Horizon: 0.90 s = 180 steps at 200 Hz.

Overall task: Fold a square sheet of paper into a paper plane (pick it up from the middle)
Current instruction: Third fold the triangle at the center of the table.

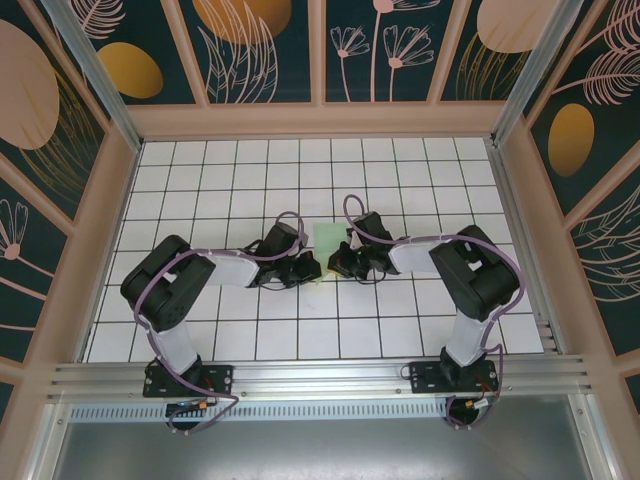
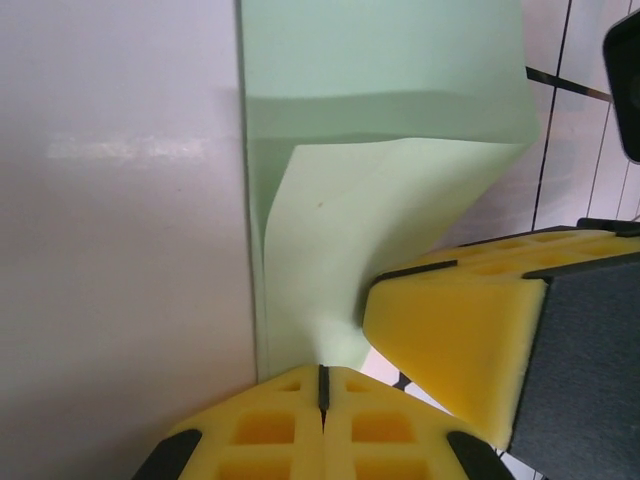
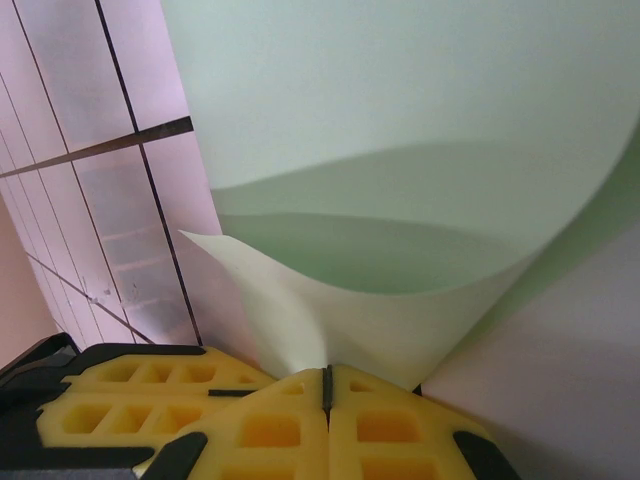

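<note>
The square sheet of paper (image 1: 328,238) is pale green and lies mid-table between my two grippers, its near edge lifted. In the left wrist view the sheet (image 2: 390,130) curls up from the white table, and my left gripper (image 2: 322,385) is shut on its near edge. The right arm's yellow finger (image 2: 470,340) shows close beside it. In the right wrist view the sheet (image 3: 420,120) bows upward in a wide curve, and my right gripper (image 3: 326,380) is shut on its near edge. From above, the left gripper (image 1: 312,268) and right gripper (image 1: 338,262) almost touch. No folded plane is in view.
White gridded tabletop (image 1: 250,180) inside a walled booth with patterned panels. A metal rail (image 1: 320,380) runs along the near edge by the arm bases. Open tiles lie behind and to both sides of the sheet.
</note>
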Motion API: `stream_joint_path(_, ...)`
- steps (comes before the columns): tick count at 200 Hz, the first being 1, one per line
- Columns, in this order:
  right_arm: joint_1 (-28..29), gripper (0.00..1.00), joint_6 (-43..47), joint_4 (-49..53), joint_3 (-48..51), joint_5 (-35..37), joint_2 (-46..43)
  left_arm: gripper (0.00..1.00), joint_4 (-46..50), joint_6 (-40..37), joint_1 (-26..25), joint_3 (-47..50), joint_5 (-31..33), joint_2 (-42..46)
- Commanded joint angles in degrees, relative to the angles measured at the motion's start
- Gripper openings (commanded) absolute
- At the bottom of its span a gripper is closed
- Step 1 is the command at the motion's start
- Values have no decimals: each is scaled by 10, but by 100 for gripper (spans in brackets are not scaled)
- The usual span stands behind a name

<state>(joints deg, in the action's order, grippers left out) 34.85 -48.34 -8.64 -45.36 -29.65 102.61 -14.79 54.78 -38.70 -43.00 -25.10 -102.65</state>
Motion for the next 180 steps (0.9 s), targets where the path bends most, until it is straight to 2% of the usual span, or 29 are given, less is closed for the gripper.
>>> stream_joint_path(1, -6, 0, 35, 11, -10, 6, 15, 0, 34, -4, -3, 4, 21, -14)
stream_joint_path(25, -12, 0, 93, 42, -37, 10, 25, 0, 71, -11, -3, -3, 46, -21)
stream_joint_path(63, -31, 0, 161, 83, -68, 20, 49, 0, 80, -8, -3, 7, 51, -24)
stream_joint_path(142, -92, 1, 208, 119, -134, 21, 70, 0, 92, -8, -3, 22, 62, -26)
stream_joint_path(180, -87, 1, 213, 110, -135, -2, 21, 0, 92, -8, -3, 19, 65, -24)
